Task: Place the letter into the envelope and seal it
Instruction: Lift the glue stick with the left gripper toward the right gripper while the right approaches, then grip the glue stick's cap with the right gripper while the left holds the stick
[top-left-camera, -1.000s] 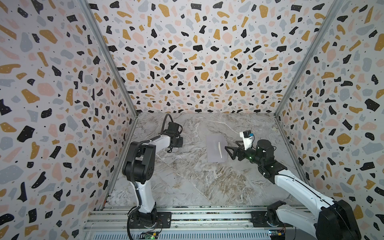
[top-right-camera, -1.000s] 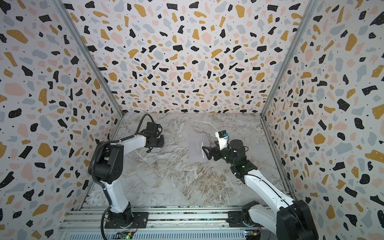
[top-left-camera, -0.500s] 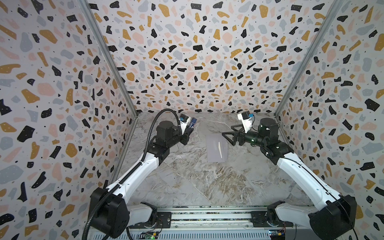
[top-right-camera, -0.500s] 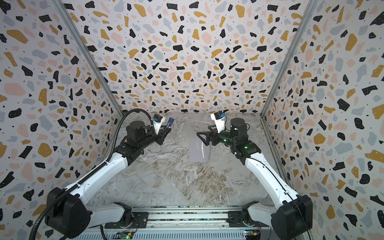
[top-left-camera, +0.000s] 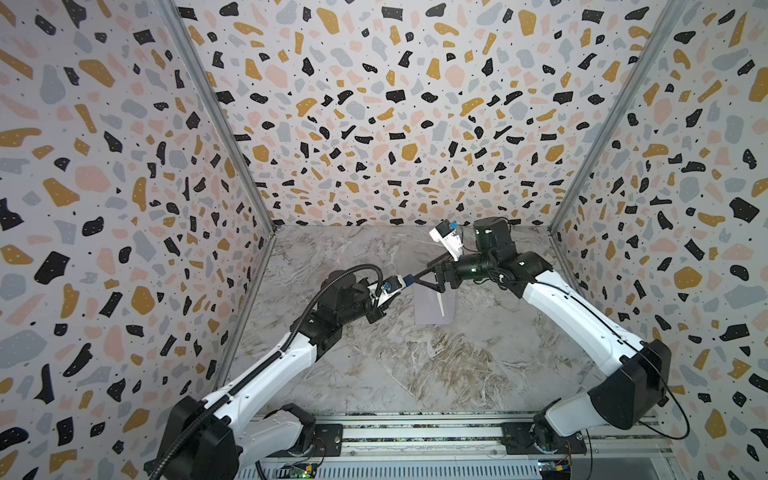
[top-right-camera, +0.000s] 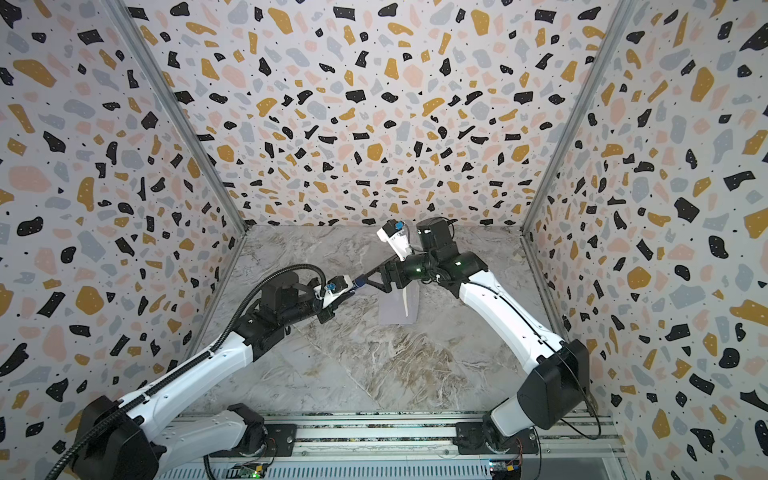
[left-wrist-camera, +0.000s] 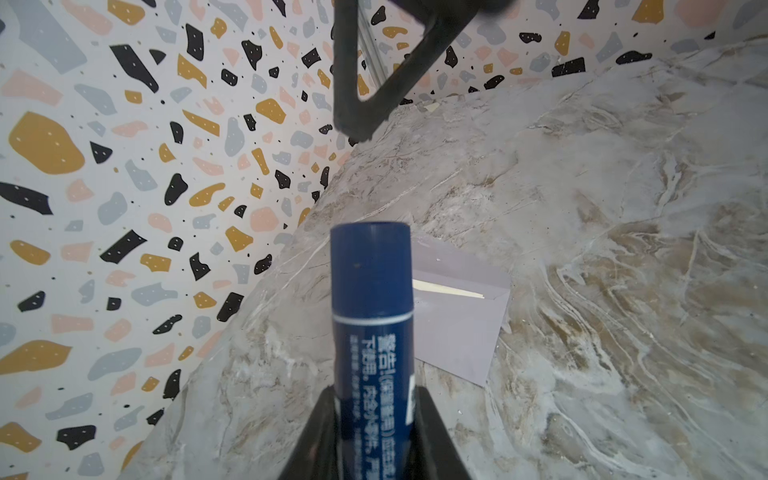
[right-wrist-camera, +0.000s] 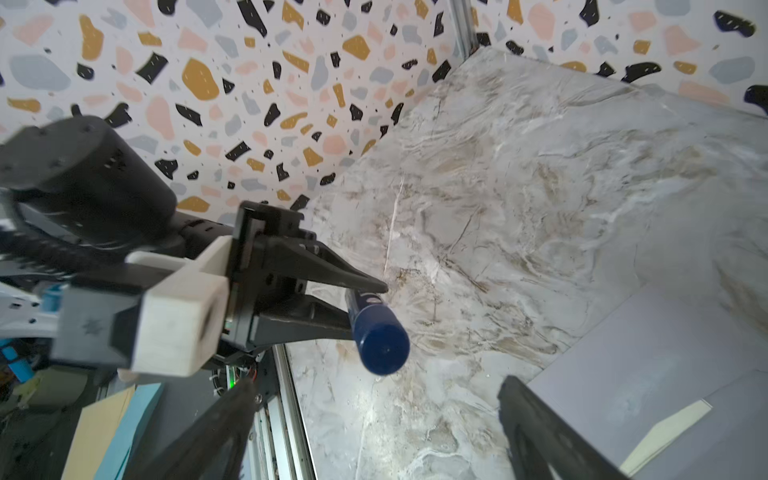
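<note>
The envelope (top-left-camera: 430, 311) lies flat on the desk (top-left-camera: 415, 365), at about five o'clock from both sets of fingertips in a top view. Only a thin tan sliver of the letter (left-wrist-camera: 446, 289) shows at the flap edge, the rest hidden. The fingers of the left gripper (left-wrist-camera: 374, 390) clamp a blue glue stick (left-wrist-camera: 370, 291); those of the right gripper (right-wrist-camera: 376, 382) stand wide apart just short of its cap, touching nothing.

The envelope (top-left-camera: 426, 309) is made of smooth, matt paper. The glue stick (left-wrist-camera: 370, 316) is made of blue plastic with a soft shine. The table (top-left-camera: 415, 374) is covered with a smooth stone-look top. At 6 o'clock, a rail (top-left-camera: 415, 434) of dull metal is seen.
</note>
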